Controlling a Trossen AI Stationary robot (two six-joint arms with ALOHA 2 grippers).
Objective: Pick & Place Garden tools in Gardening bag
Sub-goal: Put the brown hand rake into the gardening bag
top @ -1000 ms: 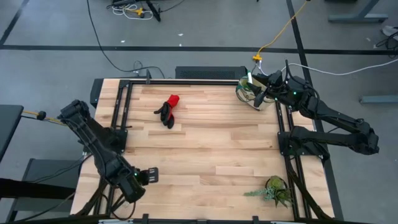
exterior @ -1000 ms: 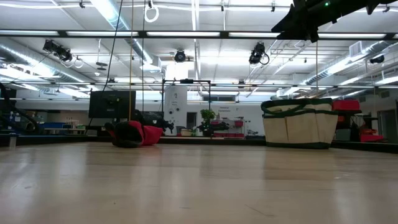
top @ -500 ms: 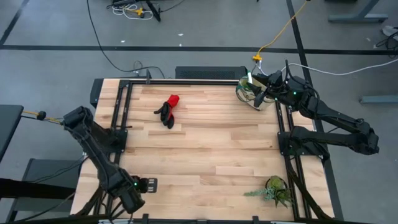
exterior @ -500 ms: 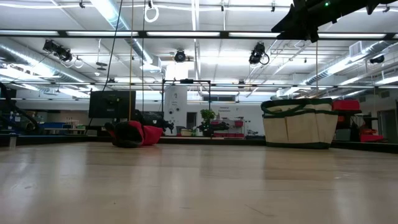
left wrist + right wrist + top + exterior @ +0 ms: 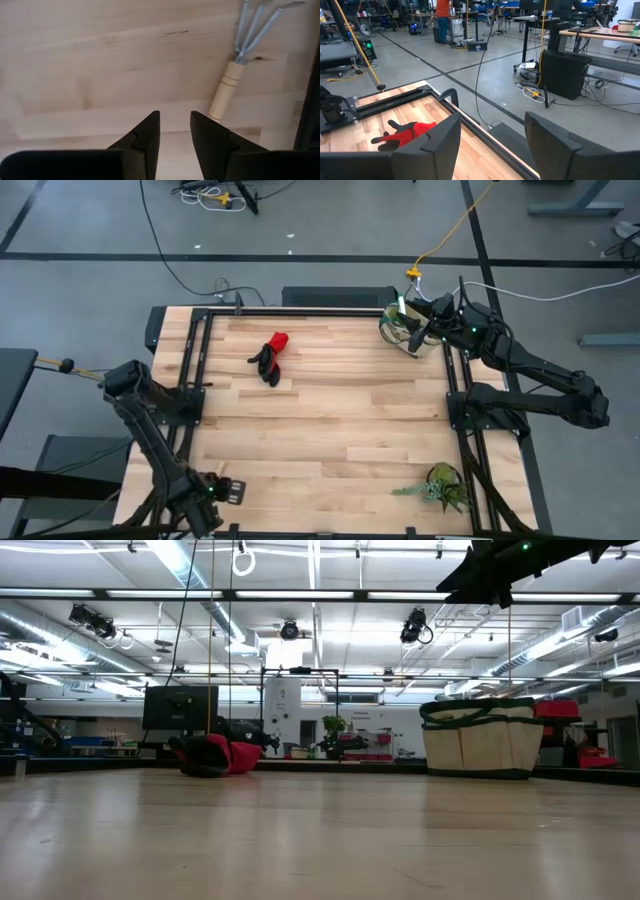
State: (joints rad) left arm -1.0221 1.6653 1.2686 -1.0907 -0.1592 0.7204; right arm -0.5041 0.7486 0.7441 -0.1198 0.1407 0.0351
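Wooden table [image 5: 330,420] bears gloves [image 5: 269,357], bag [image 5: 482,736].

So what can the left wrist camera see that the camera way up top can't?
Only the left wrist view shows the little rake, lying flat on the wood just beyond the left end effector, fingers open and empty. Only the high view shows the gardening bag at the far right corner with the right end effector over it, the red-and-black gloves, and the leafy plant. Both show the wooden table and the left arm at its near left corner.
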